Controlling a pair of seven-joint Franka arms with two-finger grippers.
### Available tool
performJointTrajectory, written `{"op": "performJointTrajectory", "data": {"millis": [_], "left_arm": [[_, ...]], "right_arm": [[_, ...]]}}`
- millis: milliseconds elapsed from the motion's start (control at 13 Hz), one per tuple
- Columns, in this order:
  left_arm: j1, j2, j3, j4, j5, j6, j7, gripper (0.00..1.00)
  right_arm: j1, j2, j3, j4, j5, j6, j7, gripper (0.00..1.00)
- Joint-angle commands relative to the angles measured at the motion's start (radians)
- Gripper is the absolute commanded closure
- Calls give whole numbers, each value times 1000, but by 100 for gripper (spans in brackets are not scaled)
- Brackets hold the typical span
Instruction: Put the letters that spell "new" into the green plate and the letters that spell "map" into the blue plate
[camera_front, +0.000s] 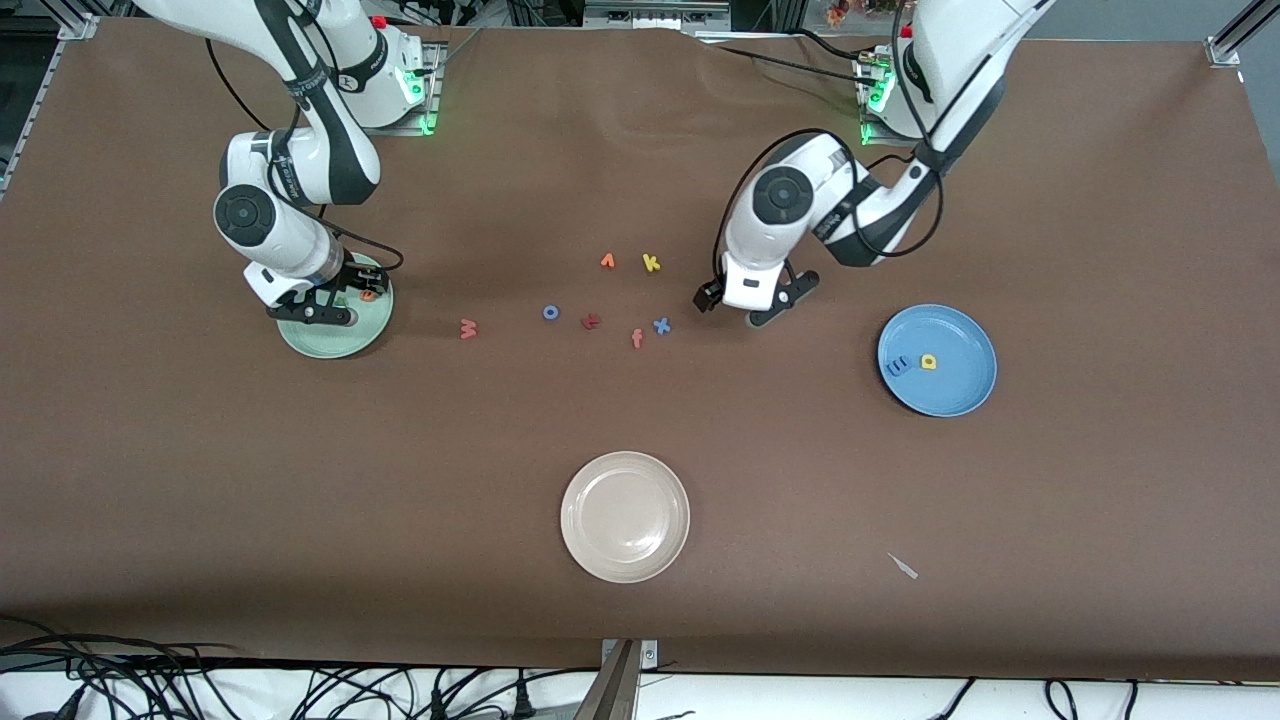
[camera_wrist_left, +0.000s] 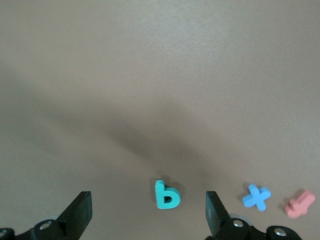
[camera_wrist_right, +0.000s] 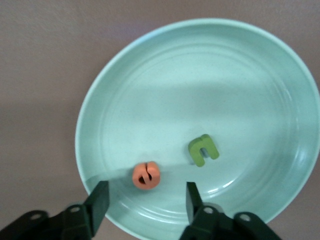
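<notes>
While the right gripper (camera_wrist_right: 145, 200) hangs low over the green plate (camera_front: 372, 332), its jaws stand parted with nothing between them; the orange e (camera_wrist_right: 146, 175) lies on the plate just under them, and the green n (camera_wrist_right: 203, 149) lies close beside it. Two of the three "new" letters are thus in place. The coral-red w (camera_front: 467, 328) remains on the bench, between the green plate and the blue o (camera_front: 550, 312).

The left gripper (camera_wrist_left: 147, 212) is over the bench near the blue x (camera_wrist_left: 256, 197), jaws fully spread and empty. The teal p (camera_wrist_left: 166, 195) lies flat on the bench directly between them. The blue plate (camera_front: 965, 385) already holds the blue m (camera_front: 898, 366) and the yellow a (camera_front: 929, 361), so the p appears to be the last letter for "map".

Step in hand, as judged: pick the teal p.
- Keep the p centred between the jaws during descent.
- Lower until the fingertips reach the bench surface; the letter is thin and flat, so a high closure would miss it.
- Avoid the blue x and the coral f (camera_wrist_left: 300, 204), which lie near one jaw.
- Close firmly but gently; foam compresses.

For the right arm, lift straight up clear of the e before moving toward the w.
</notes>
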Motion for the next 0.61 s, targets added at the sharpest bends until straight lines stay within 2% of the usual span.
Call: {"op": "performJointTrajectory", "data": {"millis": [0,153,383,537], "left_arm": [[-34,47,2,-1,157,35,-255,0],[-54,91,2,12,231,36,-323,0],[-68,125,5,49,262,44,-359,2],[-69,144,5,68,262,45,-359,9]], "right_arm": [[5,-31,27,97,17,-133,-12,0],[11,-25,99,172,91,-148,48,0],[16,18,164,229,92,-165,89,0],[37,65,181,275,94,-163,77,0]]}}
